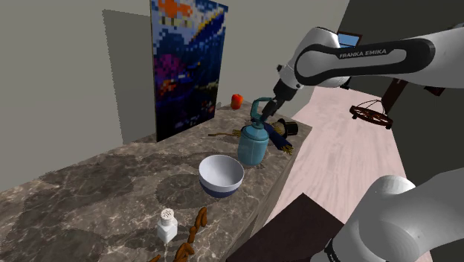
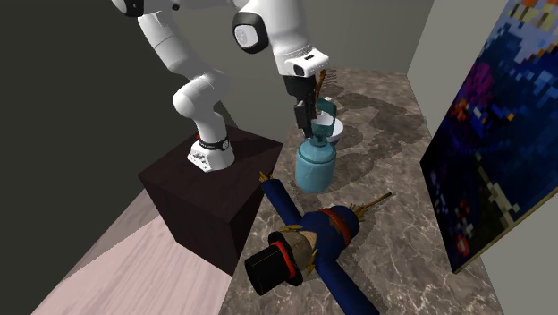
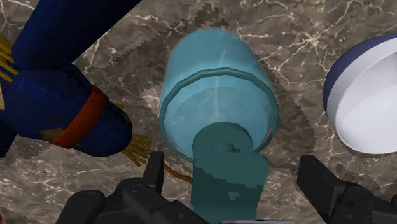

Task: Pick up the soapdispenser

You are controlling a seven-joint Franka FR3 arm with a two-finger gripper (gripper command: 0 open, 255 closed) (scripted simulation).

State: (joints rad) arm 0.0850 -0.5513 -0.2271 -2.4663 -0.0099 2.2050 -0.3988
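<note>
Soap dispenser (image 1: 253, 145), teal, stands upright on the marbled bench (image 1: 82, 201), between a white bowl (image 1: 221, 175) and a blue rag doll (image 2: 308, 237) that lies flat. Claw (image 3: 236, 181) hangs just over its pump head, fingers apart on either side, not touching it.

The soap dispenser (image 3: 216, 95) stands between bowl (image 3: 332, 84) and doll (image 3: 57, 83).
</note>
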